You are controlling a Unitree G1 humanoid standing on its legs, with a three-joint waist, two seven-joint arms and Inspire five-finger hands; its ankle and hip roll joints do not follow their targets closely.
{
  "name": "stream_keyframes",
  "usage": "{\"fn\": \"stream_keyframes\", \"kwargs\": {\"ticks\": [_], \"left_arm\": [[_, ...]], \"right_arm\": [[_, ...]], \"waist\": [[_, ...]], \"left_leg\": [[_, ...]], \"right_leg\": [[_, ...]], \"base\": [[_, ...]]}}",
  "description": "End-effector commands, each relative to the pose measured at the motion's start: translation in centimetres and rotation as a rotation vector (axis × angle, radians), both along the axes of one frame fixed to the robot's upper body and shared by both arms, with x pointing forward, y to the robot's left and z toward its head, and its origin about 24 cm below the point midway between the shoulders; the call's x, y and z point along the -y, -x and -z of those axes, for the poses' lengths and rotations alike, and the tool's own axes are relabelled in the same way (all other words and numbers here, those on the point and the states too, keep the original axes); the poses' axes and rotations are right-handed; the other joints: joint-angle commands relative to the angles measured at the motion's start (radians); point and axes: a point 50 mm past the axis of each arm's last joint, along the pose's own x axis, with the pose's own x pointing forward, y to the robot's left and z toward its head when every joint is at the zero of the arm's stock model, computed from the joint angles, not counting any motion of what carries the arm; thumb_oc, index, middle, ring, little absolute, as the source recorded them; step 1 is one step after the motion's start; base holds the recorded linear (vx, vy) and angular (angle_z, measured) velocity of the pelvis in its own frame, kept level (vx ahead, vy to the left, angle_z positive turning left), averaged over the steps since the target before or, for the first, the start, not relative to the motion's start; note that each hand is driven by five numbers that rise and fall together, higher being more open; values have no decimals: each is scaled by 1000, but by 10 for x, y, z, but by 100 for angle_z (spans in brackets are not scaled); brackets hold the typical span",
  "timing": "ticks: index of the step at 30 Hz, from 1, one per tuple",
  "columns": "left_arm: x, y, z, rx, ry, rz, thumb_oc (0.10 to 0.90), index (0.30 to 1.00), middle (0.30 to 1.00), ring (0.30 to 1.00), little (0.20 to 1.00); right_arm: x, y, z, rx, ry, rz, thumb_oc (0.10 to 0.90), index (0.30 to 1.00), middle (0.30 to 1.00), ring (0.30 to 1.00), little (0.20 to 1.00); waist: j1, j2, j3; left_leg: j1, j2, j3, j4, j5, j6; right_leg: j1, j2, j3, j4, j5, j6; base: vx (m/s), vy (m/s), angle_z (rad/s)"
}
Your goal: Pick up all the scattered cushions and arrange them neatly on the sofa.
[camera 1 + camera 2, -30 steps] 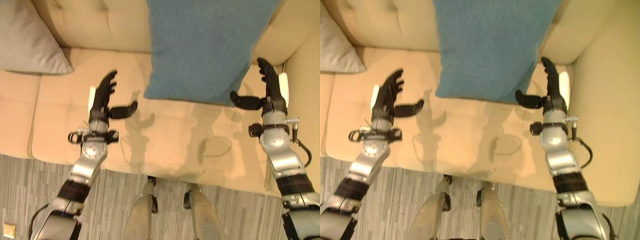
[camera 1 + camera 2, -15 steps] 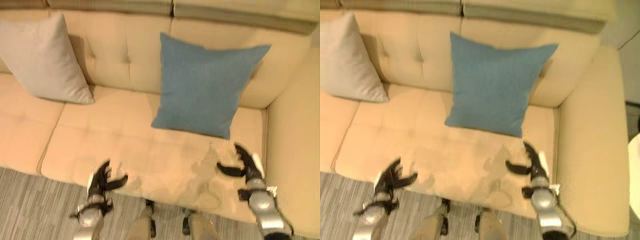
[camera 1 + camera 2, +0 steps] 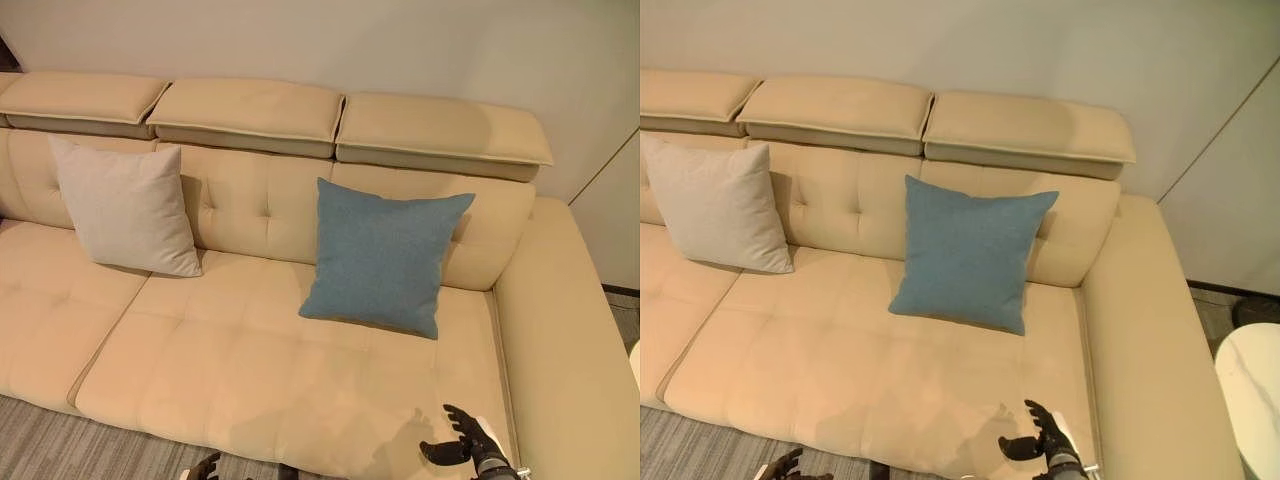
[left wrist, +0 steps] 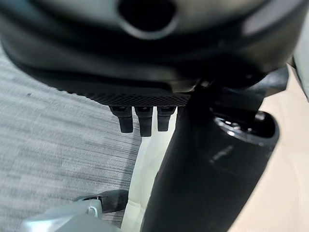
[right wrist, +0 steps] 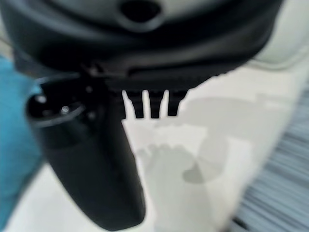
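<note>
Cushions are both on the sofa [image 3: 250, 370]: the blue cushion [image 3: 383, 255] leans upright against its backrest near the right armrest, the grey cushion [image 3: 125, 207] against the backrest further left. The right robot hand [image 3: 458, 446] hangs spread and empty over the seat's front edge; the left robot hand [image 3: 786, 466], below that edge, looks relaxed and empty. To finish well, I'd judge, scan the floor beside the sofa for strays.

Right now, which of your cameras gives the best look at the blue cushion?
The left eye view: the blue cushion stands whole and upright against the sofa backrest, nothing covering it. The right eye view shows it nearly as well. The right wrist view catches just a blurred blue edge beside the right hand.
</note>
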Motion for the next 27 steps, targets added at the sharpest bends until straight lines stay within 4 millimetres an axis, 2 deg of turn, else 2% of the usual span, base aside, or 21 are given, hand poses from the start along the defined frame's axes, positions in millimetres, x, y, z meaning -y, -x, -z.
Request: {"fn": "stream_keyframes", "kwargs": {"ticks": [1, 2, 3, 4, 6, 8, 9, 10, 12, 15, 18, 20, 22, 24, 27], "left_arm": [[-18, -52, -23, 192, -103, 37, 800, 900, 900, 900, 900], [-17, -60, -24, 200, -98, 33, 800, 900, 900, 900, 900], [-17, -61, -24, 200, -98, 33, 800, 900, 900, 900, 900], [-17, -63, -24, 198, -101, 38, 800, 900, 900, 900, 900], [-14, -59, -21, 176, -95, 42, 800, 900, 900, 900, 900], [-12, -56, -19, 160, -90, 47, 800, 900, 900, 900, 900], [-8, -52, -15, 137, -76, 52, 800, 900, 900, 900, 900], [-5, -50, -13, 123, -68, 57, 800, 900, 900, 900, 900], [-1, -53, -13, 132, -65, 66, 800, 900, 900, 900, 900], [3, -57, -13, 140, -61, 83, 800, 900, 900, 900, 900], [2, -56, -12, 127, -75, 68, 800, 900, 900, 900, 900], [0, -55, -10, 114, -80, 59, 800, 900, 900, 900, 900], [-6, -55, -10, 92, -112, 61, 800, 900, 900, 900, 900], [-12, -56, -11, 71, -144, 73, 800, 900, 900, 900, 900], [-17, -49, -9, 38, -161, 64, 800, 900, 900, 900, 900]], "right_arm": [[11, -42, -24, 164, 67, -21, 800, 900, 900, 900, 900], [11, -46, -23, 149, 88, -46, 800, 900, 900, 900, 900], [11, -46, -23, 150, 88, -46, 800, 900, 900, 900, 900], [12, -50, -24, 147, 112, -53, 800, 900, 900, 900, 900], [15, -52, -27, 157, 125, -53, 800, 900, 900, 900, 900], [17, -55, -28, 153, 136, -49, 800, 900, 900, 900, 900], [19, -54, -27, 141, 140, -48, 800, 900, 900, 900, 900], [18, -52, -25, 130, 133, -46, 800, 900, 900, 900, 900], [15, -51, -21, 111, 136, -51, 800, 900, 900, 900, 900], [10, -51, -15, 73, 139, -64, 800, 900, 900, 900, 900], [-1, -58, -12, 66, 136, -80, 800, 900, 900, 900, 900], [-4, -61, -12, 67, 137, -87, 800, 900, 900, 900, 900], [-7, -65, -13, 73, 133, -89, 800, 900, 900, 900, 900], [-8, -64, -12, 67, 123, -82, 800, 900, 900, 900, 900], [-10, -54, -4, 27, 104, -70, 800, 900, 900, 900, 900]], "waist": [[21, -37, 96], [21, -43, 101], [19, -43, 99], [15, -53, 89], [3, -54, 76], [-2, -53, 70], [-19, -44, 53], [-27, -36, 51], [-36, -28, 45], [-45, -25, 43], [-26, -47, 60], [-22, -53, 69], [-24, -60, 92], [-20, -60, 112], [4, -50, 101]], "left_leg": [[-119, -16, 26, 204, -42, -50], [-118, -27, 19, 239, -74, -52], [-122, -28, 18, 239, -72, -51], [-104, -41, 8, 317, -133, -37], [-74, -29, 20, 381, -170, -26], [-46, -18, 28, 409, -184, -25], [24, 4, 41, 388, -183, -30], [69, 7, 40, 364, -188, -35], [107, -22, 2, 288, -210, -29], [144, -40, 25, 170, -284, -2], [131, -85, 8, 120, -281, 33], [126, -92, 8, 114, -277, 39], [98, -96, 2, 129, -263, 51], [58, -95, -1, 149, -251, 60], [20, -82, 3, 153, -223, 76]], "right_leg": [[25, -8, 14, 33, -137, 13], [13, -14, 16, 30, -125, 13], [8, -15, 14, 30, -124, 13], [-14, -27, 18, 30, -106, 15], [-28, -30, 12, 33, -101, 12], [-38, -30, 6, 42, -99, 7], [-48, -28, -12, 54, -103, 8], [-57, -22, -17, 72, -99, 9], [-83, -26, -22, 92, -85, 25], [-123, -41, -33, 102, -57, 44], [-176, -71, -37, 85, 14, 86], [-187, -80, -34, 89, 19, 96], [-226, -97, 24, 135, 30, 127], [-220, -79, 102, 200, -19, 124], [-175, -80, 100, 342, -94, 87]], "base": [[-373, -115, 29], [-165, -39, 27], [-178, -27, 38], [-140, -5, 22], [-126, 6, -6], [-75, 35, -4], [-101, 85, 35], [-98, 108, 44], [-135, 131, 34], [-186, 154, 35], [-267, 184, 4], [-221, 109, -9], [-308, 94, 4], [-315, 70, 4], [-228, 31, -9]]}}
